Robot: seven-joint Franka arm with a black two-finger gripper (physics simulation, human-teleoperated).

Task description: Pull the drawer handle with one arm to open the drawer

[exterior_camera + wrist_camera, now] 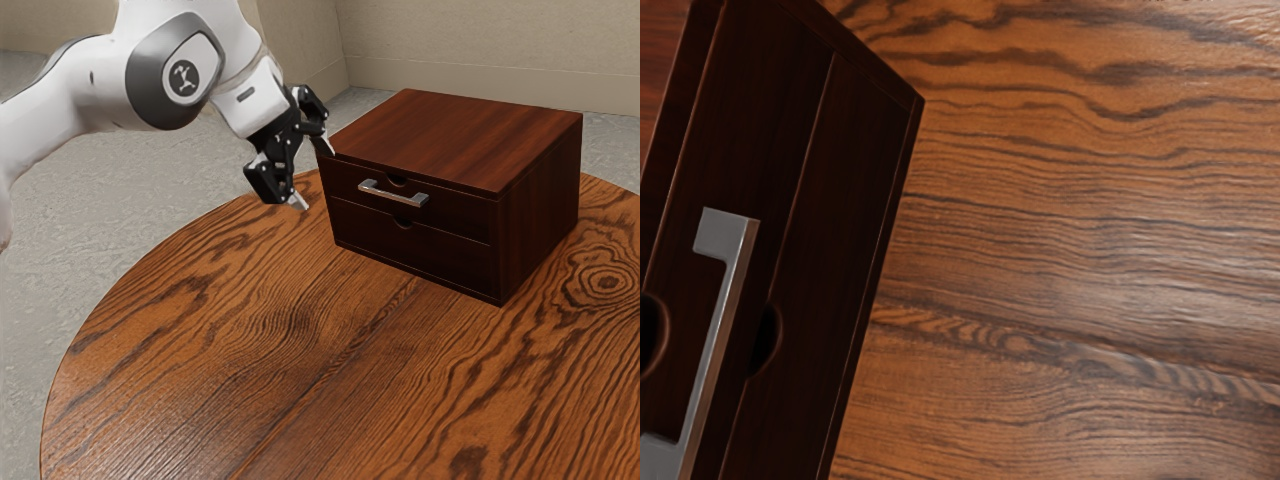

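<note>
Above the round wooden table [250, 380], my gripper [312, 172] hangs near the drawer handle [393, 193], jaws spread wide, apparently ready to take the bar. Behind the handle, the top drawer [450, 208] sits shut in the cabinet [460, 130].

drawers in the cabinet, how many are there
2. The upper drawer, with the metal handle, and the lower drawer directly beneath it, showing a finger notch but no handle. The back and left side of the cabinet are hidden.
</note>
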